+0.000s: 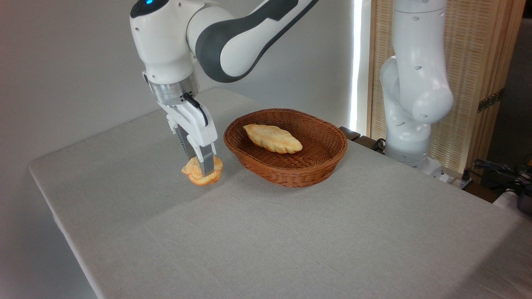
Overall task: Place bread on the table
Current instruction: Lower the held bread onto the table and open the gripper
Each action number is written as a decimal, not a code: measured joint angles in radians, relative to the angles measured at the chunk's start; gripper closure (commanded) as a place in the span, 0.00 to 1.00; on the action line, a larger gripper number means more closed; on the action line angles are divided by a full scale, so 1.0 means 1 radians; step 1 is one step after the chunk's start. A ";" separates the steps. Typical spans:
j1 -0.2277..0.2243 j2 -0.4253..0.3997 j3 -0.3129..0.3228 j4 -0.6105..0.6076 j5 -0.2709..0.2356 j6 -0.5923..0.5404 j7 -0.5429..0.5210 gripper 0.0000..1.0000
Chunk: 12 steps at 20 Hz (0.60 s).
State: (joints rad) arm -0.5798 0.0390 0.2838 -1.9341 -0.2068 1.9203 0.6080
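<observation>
The fingers (pixel 203 167) pinch the bread (pixel 201 171) (low over the table (pixel 291 232)) beside the basket (pixel 286 146).

1. My gripper (pixel 203 168) has its near finger (pixel 206 162) covering the bread's (pixel 195 173) middle; the far finger is hidden behind.
2. Whether the bread touches the table (pixel 291 236) beneath, I cannot tell.
</observation>
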 measured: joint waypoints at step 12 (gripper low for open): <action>-0.001 0.019 -0.002 0.012 -0.001 0.016 0.000 0.00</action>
State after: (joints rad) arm -0.5807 0.0578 0.2818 -1.9220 -0.2075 1.9360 0.6079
